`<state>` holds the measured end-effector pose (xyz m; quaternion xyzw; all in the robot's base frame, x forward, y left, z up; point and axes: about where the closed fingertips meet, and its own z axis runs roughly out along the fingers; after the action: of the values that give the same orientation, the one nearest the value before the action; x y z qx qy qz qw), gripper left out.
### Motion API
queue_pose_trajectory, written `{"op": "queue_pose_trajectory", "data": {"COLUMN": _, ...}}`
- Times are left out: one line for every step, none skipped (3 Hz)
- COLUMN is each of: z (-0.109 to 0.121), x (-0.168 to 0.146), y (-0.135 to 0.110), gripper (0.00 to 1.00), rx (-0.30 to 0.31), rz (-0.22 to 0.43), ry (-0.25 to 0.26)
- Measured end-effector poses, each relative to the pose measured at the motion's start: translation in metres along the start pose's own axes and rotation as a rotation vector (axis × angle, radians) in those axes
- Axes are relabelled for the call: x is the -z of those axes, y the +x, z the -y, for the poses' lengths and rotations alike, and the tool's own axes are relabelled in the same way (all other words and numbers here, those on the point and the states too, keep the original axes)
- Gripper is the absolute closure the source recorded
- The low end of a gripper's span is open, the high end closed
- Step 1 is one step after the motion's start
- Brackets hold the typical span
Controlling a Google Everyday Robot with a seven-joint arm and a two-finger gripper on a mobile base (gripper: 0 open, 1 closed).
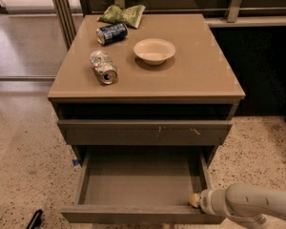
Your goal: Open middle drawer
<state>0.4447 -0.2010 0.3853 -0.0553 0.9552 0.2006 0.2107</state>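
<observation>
The middle drawer [133, 214] of the grey-brown cabinet stands pulled far out toward me. Its empty grey box interior [140, 175] is in plain view. Above it sits the taller drawer front with pale scratches [145, 132], nearly closed. My gripper [195, 200] is at the front right corner of the open middle drawer, by the inside of its front panel. The white arm [250, 204] reaches in from the lower right. The gripper's white head and cream tip show. The lowest drawer front is hidden under the open drawer.
On the cabinet top [200, 75] lie a crushed silver can [103, 67], a blue can [111, 33], a green chip bag [123, 14] and a white bowl [154, 50]. Speckled floor [24, 175] surrounds the cabinet. A dark object [35, 219] lies at the lower left.
</observation>
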Motion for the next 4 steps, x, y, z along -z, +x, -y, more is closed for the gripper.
{"op": "queue_pose_trajectory", "data": {"z": 0.003, "x": 0.005, "y": 0.004, "gripper": 1.00, "rx": -0.018, "rz": 0.008, "ry": 0.001}}
{"op": "queue_pose_trajectory", "data": {"z": -0.002, "x": 0.003, "y": -0.012, "gripper": 1.00, "rx": 0.023, "rz": 0.016, "ry": -0.001}}
{"op": "queue_pose_trajectory", "data": {"z": -0.019, "x": 0.018, "y": -0.043, "gripper": 1.00, "rx": 0.117, "rz": 0.070, "ry": 0.021}}
{"op": "queue_pose_trajectory", "data": {"z": -0.020, "x": 0.022, "y": -0.049, "gripper": 0.82, "rx": 0.123, "rz": 0.079, "ry": 0.026}}
